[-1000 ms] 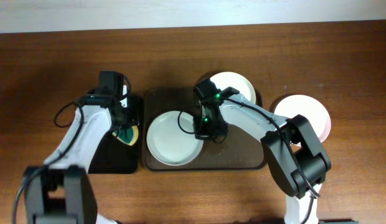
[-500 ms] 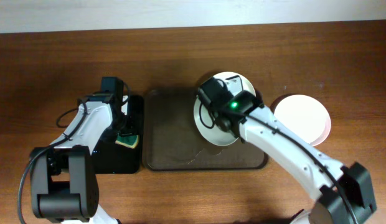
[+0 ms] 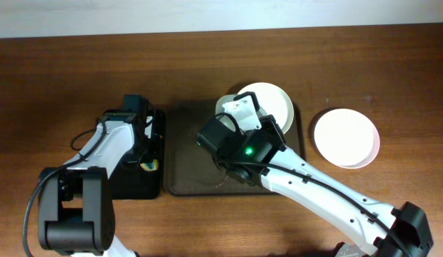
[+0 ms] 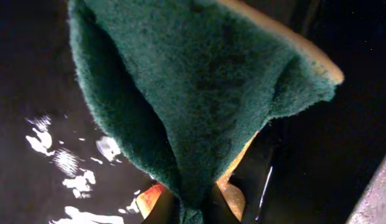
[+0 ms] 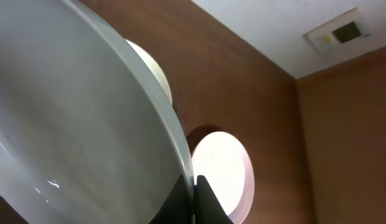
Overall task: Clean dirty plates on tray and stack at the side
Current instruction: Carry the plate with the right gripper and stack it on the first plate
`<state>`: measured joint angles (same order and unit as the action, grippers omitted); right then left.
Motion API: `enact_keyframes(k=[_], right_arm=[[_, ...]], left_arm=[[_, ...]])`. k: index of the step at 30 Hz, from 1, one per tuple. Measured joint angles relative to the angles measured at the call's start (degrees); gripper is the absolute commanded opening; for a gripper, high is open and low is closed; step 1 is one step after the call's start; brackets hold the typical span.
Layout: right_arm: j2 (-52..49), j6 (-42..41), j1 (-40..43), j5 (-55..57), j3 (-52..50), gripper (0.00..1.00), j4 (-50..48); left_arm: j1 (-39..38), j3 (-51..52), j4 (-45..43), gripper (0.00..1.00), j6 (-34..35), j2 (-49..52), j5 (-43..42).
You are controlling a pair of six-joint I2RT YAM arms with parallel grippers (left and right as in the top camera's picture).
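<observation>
Green sponge (image 4: 199, 93) sat pinched in the left tool (image 4: 190, 210). The right tool (image 5: 193, 188) clamped the rim of a pale plate (image 5: 68, 124) above the brown tray (image 3: 184, 150), mid-surface; overhead, its arm (image 3: 314, 187) apparently hid that plate.

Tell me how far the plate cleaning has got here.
Done: one clean-looking white plate lies on the table beside the brown tray. In hand: the right gripper pinches a pale plate by its rim; the left gripper holds the green sponge over the black tray. Left: another white plate on the brown tray; stacking.
</observation>
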<state>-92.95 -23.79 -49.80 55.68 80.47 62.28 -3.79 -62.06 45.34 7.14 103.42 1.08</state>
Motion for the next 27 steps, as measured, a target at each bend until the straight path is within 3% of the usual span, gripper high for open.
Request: enact_keyframes(k=[3, 6, 7, 8, 10, 16, 20, 23, 24, 25, 27], right_arm=[[0.02, -2.27, 2.21, -2.36, 0.02, 0.04, -0.13], [0.07, -6.19, 12.68, -11.43, 0.02, 0.04, -0.85], [0.09, -7.10, 20.87, -18.86, 0.07, 0.04, -1.46], [0.13, -7.48, 23.74, -22.36, 0.13, 0.04, -1.77], [0.11, -7.69, 38.42, -35.71, 0.17, 0.04, -1.92], [-0.57, -0.96, 68.59, -58.90, 0.22, 0.04, -2.05], [-5.88, 2.86, 75.69, -62.53, -0.07, 0.04, -2.19], [-9.53, 5.29, 76.35, -62.93, -0.28, 0.04, -1.20], [-11.08, 6.03, 76.35, -62.42, -0.46, 0.09, -0.74], [-11.50, 6.21, 76.35, -61.68, -0.55, 0.24, -0.33], [-11.52, 6.60, 76.35, -60.89, -0.55, 0.40, 0.35]], left_arm=[[0.00, 0.15, -0.55, 0.45, 0.15, 0.00, -0.02], [0.00, 0.33, -1.01, 0.49, 0.15, 0.00, -0.24], [0.00, 0.35, -1.09, 0.51, 0.15, 0.00, -0.24], [0.00, 0.37, -1.14, 0.51, 0.15, 0.00, -0.28], [0.00, 0.37, -1.25, 0.66, 0.15, 0.00, -0.33], [0.02, -2.21, -0.55, 0.78, 0.15, -0.04, -0.48], [0.04, -2.71, -0.79, 0.79, 0.46, -1.62, -0.50], [0.04, -2.78, -0.79, 0.79, 0.61, -1.68, -0.50], [0.04, -2.78, -0.79, 0.79, 0.59, -1.68, -0.50], [0.04, -2.78, -0.79, 0.79, 0.59, -1.68, -0.50], [0.04, -2.78, -0.81, 0.79, 0.59, -1.68, -0.50]])
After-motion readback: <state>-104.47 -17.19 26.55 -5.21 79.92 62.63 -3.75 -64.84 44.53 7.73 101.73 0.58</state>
